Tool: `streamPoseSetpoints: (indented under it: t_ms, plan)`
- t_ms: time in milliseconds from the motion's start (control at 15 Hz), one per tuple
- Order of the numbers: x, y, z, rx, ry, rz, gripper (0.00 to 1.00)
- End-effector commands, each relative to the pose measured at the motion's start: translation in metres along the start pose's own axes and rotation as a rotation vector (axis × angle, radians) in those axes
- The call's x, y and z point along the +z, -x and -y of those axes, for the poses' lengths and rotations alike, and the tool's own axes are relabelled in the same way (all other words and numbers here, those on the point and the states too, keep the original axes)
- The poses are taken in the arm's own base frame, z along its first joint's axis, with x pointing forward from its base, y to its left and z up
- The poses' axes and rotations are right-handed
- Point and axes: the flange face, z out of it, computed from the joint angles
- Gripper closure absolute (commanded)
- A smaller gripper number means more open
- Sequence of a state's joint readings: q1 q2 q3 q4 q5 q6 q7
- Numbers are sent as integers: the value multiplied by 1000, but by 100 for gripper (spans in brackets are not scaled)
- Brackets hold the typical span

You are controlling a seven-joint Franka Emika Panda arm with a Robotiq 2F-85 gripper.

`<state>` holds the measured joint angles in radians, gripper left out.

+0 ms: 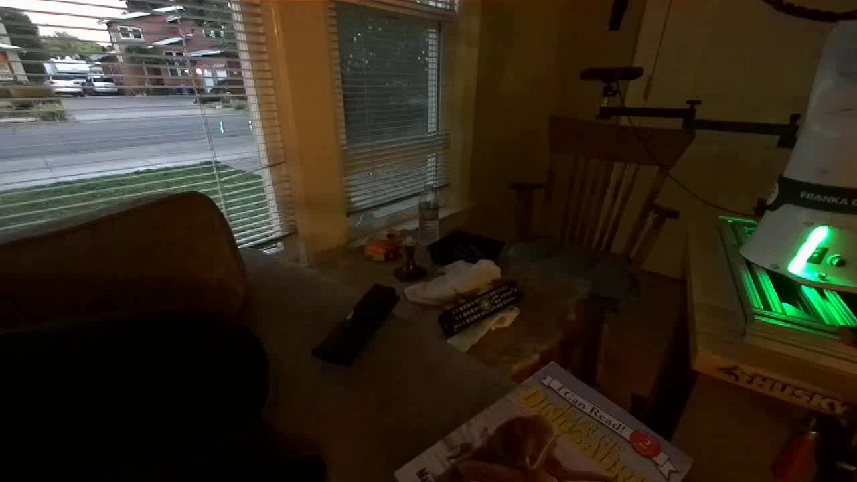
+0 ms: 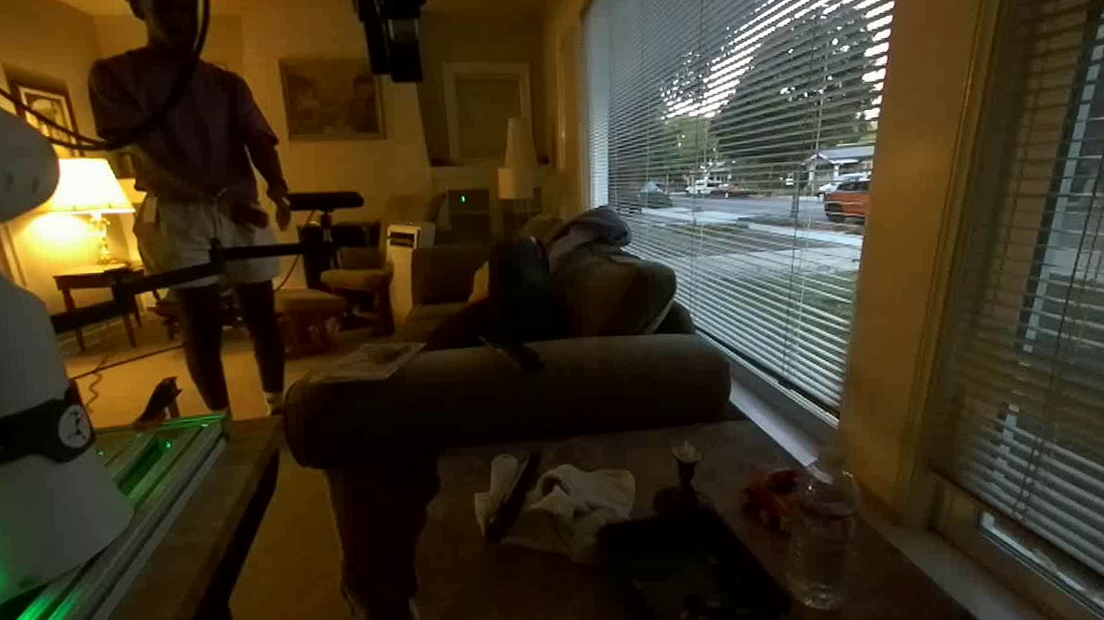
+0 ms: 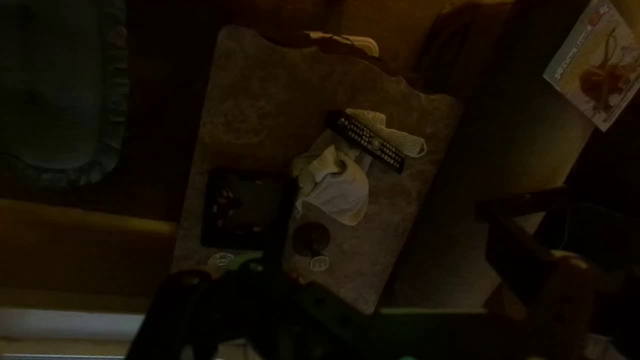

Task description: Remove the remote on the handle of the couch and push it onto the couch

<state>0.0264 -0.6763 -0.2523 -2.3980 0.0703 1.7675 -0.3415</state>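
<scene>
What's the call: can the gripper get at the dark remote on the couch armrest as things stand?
Probably yes: nothing visible covers the dark remote on the couch armrest, and the I Can Read! book lies apart from it. The gripper hangs high, so would need lowering first.

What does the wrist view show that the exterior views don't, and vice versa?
Wrist only: a pale-rimmed thing showing past the side table, too dim to name.
Exterior only: the robot's base, in both exterior views; a person, in an exterior view. The remote on the couch arm shows in both exterior views; the wrist view is too dark to tell.
Shared: couch arm, book, table remote, white cloth, black tray.
</scene>
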Motion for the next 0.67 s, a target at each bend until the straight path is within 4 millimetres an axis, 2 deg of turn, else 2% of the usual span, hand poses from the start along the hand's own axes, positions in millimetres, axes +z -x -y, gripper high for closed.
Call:
streamPoseSetpoints:
  t_ms: [0, 333, 533, 600]
  plan:
    - [-1, 0, 0, 0, 0, 1, 0]
    - [-1, 0, 0, 0, 0, 1, 0]
    - [28, -11, 9, 33, -94, 5, 0]
    - [44, -17, 17, 34, -127, 11, 0]
